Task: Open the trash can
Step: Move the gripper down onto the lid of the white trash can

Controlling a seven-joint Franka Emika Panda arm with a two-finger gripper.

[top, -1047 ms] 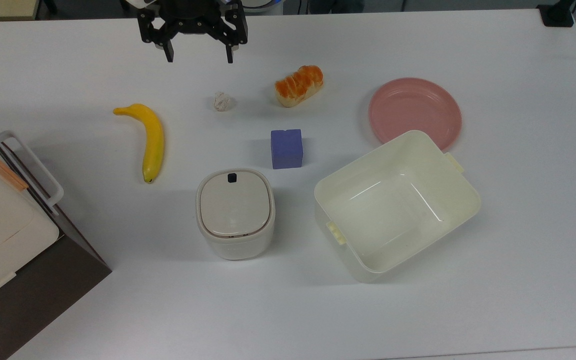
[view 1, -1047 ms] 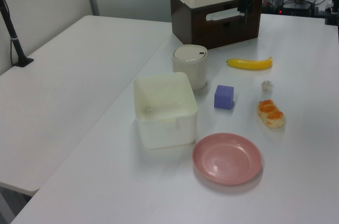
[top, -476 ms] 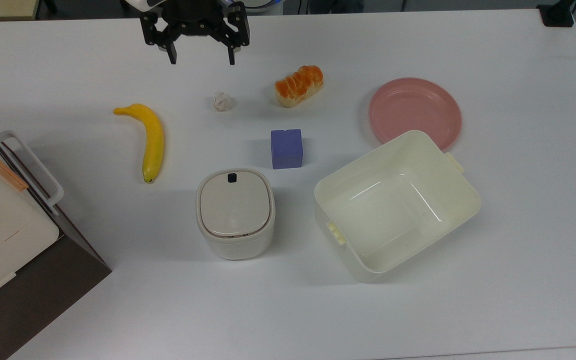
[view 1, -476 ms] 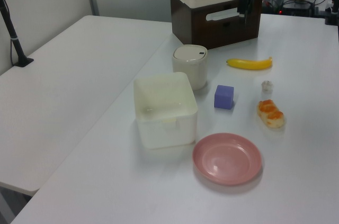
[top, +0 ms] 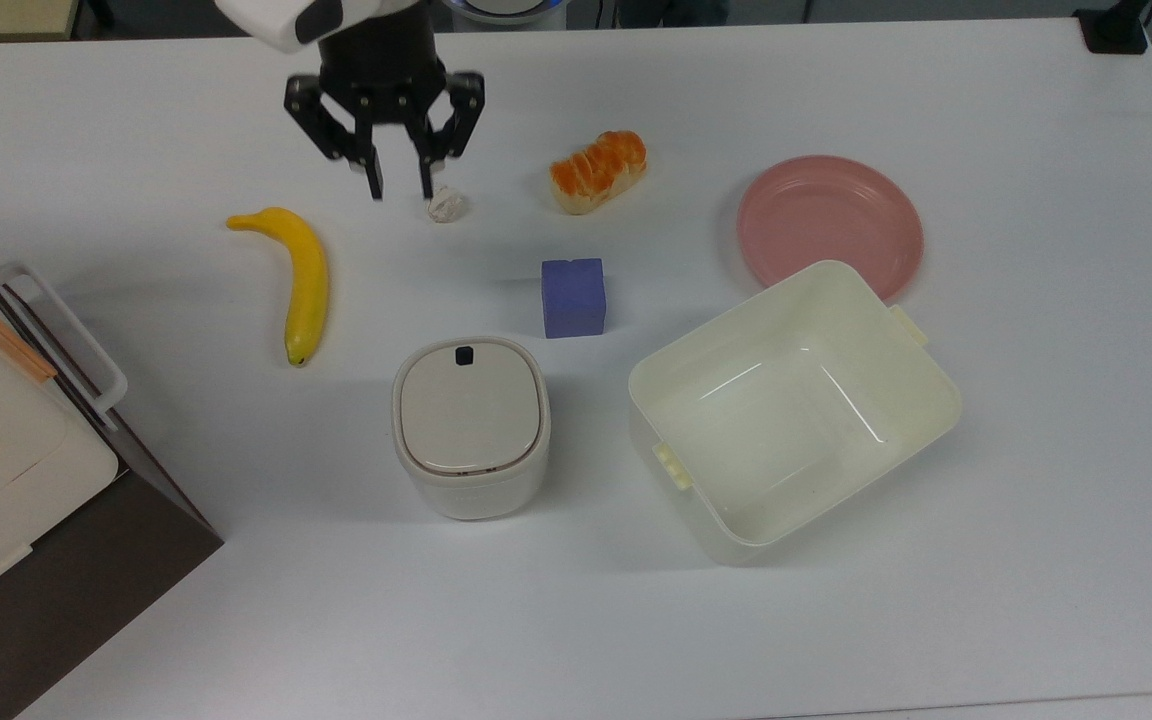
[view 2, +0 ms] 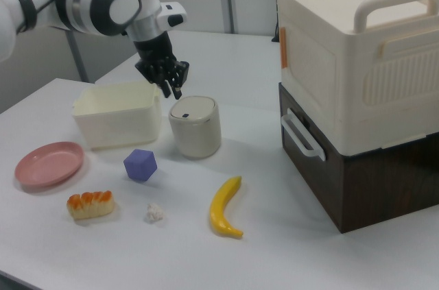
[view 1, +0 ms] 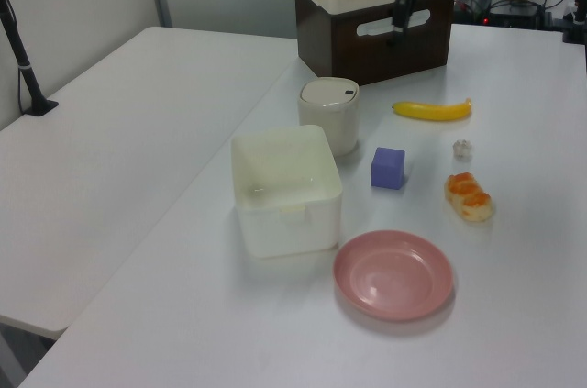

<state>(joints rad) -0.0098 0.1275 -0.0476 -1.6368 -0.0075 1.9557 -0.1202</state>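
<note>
The pincer (top: 397, 190) hangs above the white surface (top: 1036, 560) with its 2 fingers a narrow gap apart and nothing between them. In the top view it sits at the upper middle, between the banana (top: 301, 280) and a small crumpled white scrap (top: 446, 205), well apart from the bin (top: 471, 425). The bin stands upright near the centre, just beside the purple cube (top: 573, 297) and the open tub (top: 791, 405), with its lid (top: 471, 405) flat and shut. The black button (top: 464, 353) sits at the lid edge nearest the pincer.

The step in hand looks like the approach to that button. The risks lie in the aim. The button is small, so a fingertip landing on the lid beside it would likely press without releasing the catch. A push with sideways force could slide or tip the light bin. A low path could also brush the scrap or cube. In the right view the pincer (view 2: 173, 86) appears close above the bin's far rim, so depth is hard to judge.
</note>
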